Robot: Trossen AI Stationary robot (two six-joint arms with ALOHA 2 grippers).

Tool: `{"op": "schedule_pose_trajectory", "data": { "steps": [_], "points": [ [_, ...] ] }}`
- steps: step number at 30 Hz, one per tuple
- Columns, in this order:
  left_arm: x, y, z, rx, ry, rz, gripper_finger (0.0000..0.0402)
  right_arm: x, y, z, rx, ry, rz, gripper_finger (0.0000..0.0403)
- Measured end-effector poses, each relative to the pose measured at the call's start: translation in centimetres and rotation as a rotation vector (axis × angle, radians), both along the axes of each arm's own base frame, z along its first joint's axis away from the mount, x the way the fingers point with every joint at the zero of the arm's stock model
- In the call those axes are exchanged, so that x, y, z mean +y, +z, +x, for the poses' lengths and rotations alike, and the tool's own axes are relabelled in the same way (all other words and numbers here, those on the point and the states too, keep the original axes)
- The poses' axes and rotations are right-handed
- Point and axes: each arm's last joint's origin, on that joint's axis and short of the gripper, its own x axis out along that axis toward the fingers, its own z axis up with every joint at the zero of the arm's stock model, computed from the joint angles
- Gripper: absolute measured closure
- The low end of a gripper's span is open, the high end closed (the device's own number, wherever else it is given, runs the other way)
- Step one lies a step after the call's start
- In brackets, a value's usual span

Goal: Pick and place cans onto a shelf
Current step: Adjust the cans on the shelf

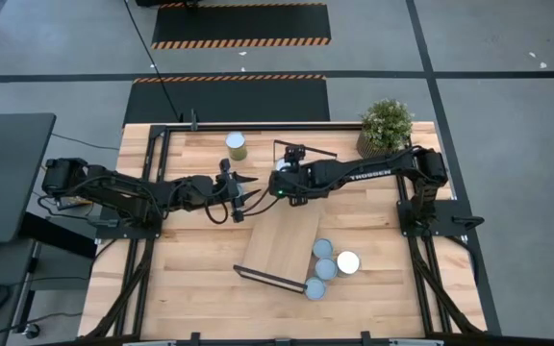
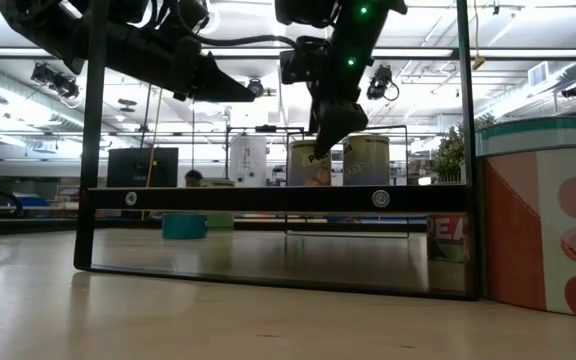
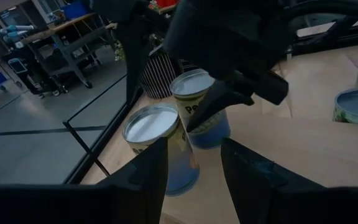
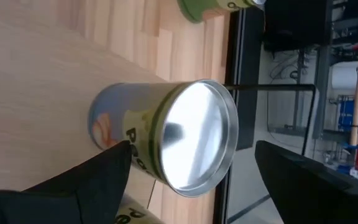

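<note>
Closest to the low camera, a large can [image 2: 543,215] with a red-and-white label is seen standing on the table [image 1: 190,288], at the near end of the shelf [image 1: 282,245]. That long light-wood board, by far the biggest task piece, lies slantwise across the table's middle, with black wire frames at its short ends. At its far end two cans stand side by side, where they were evidently meant to be set. The right gripper [image 1: 279,186] is placed around one can on the shelf [image 3: 199,109], its fingers spread wide on either side of it, apparently either just letting go or about to close; firm contact cannot be confirmed. The left gripper [image 1: 243,192] hovers just beside them, its jaws partly closed, seemingly kept waiting. Four more cans [image 1: 327,267] are clustered beside the shelf's near end, and one olive-sided can [image 1: 236,146] is left near the table's far edge, all still to be shelved. A potted plant [image 1: 385,125] occupies the far right corner.
</note>
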Motion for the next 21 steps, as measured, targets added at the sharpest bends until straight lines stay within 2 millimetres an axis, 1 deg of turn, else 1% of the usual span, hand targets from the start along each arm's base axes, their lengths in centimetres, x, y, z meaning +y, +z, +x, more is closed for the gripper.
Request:
{"op": "schedule_pose_trajectory", "data": {
  "steps": [6, 10, 15, 21],
  "points": [
    [0.0, -0.1, 0.0, 0.007, 0.000, 0.001, 0.0246, 0.2, 0.0, -0.3, 0.045, 0.007, -0.002, 0.0053],
    [0.0, -0.1, 0.0, 0.008, 0.000, 0.000, 0.0246, 1.1, 0.5, -0.4, 0.047, 0.010, 0.009, 0.0053],
    [0.0, -0.1, 0.0, 0.009, 0.000, 0.000, 0.0246, 2.2, 0.4, -0.8, 0.087, 0.031, 0.017, 0.0053],
    [0.0, -0.1, 0.0, 0.009, 0.000, 0.000, 0.0246, 3.4, 0.3, -1.1, 0.083, 0.017, 0.033, 0.0053]
  ]
}}
